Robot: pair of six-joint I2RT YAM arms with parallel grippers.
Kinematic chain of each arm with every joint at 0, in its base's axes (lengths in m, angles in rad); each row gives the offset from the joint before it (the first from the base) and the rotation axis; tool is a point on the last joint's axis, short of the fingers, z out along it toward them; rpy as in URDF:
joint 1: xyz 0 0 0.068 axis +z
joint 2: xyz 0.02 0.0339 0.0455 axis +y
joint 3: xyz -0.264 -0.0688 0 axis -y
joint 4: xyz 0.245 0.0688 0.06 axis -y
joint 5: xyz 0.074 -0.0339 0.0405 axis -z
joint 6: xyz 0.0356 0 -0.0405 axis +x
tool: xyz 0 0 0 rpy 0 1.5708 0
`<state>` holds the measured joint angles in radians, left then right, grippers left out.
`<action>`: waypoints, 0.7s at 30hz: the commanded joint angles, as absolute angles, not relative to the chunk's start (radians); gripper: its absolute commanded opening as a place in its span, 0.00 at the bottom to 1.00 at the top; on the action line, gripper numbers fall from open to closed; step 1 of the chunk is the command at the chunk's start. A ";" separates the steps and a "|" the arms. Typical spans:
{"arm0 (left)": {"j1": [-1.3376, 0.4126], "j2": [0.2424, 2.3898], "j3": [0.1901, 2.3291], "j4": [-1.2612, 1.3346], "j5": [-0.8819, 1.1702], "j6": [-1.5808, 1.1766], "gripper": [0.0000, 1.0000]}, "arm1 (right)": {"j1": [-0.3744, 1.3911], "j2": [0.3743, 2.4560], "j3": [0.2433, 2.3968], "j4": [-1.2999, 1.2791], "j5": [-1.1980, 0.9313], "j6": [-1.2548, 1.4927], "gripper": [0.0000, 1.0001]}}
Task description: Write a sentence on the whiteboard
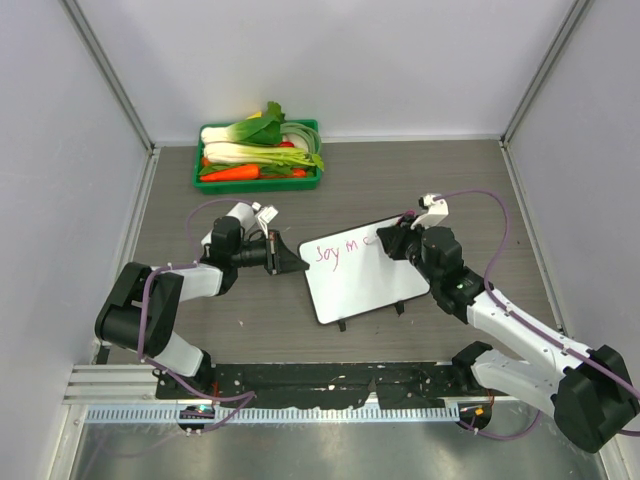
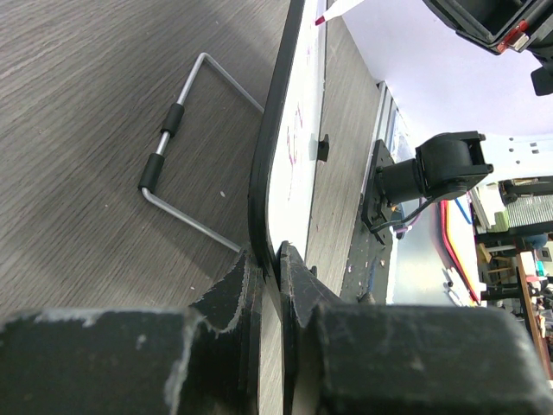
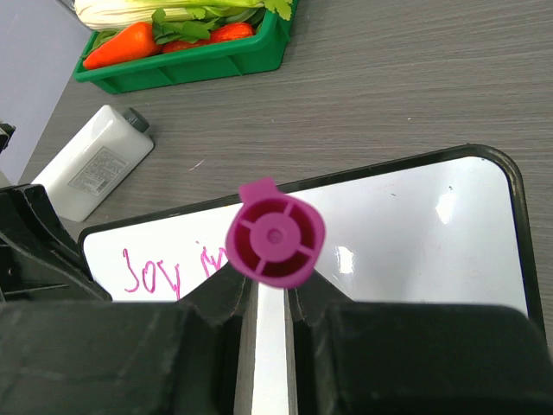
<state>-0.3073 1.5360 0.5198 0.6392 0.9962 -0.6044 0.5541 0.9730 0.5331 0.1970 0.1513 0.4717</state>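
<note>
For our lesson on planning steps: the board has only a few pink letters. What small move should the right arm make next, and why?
Probably slide the marker slightly and finish the current letter. The writing covers only the left part of the board, the right jaws grip the marker, and the left jaws clamp the board's edge.

The whiteboard point(image 1: 365, 285), glossy white with rounded corners and a thin dark rim, has its left edge clamped between the left pincer point(image 2: 270, 259) fingers. Its upper edge lies just by the right pincer point(image 3: 268, 290). The sentence point(image 3: 164, 272), pink handwriting, runs along the top between both pincers.
</note>
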 commanded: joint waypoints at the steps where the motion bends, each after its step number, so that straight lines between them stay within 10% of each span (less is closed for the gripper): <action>1: -0.319 1.560 0.515 0.607 1.002 -0.548 0.00 | 0.551 0.966 0.528 0.181 0.137 0.445 0.01; 21: -0.318 1.563 0.520 0.607 1.005 -0.549 0.00 | 0.548 0.934 0.529 0.244 0.083 0.509 0.01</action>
<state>-0.3073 1.5364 0.5198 0.6392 0.9962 -0.6098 0.5541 0.9749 0.5179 0.2104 0.0910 0.5007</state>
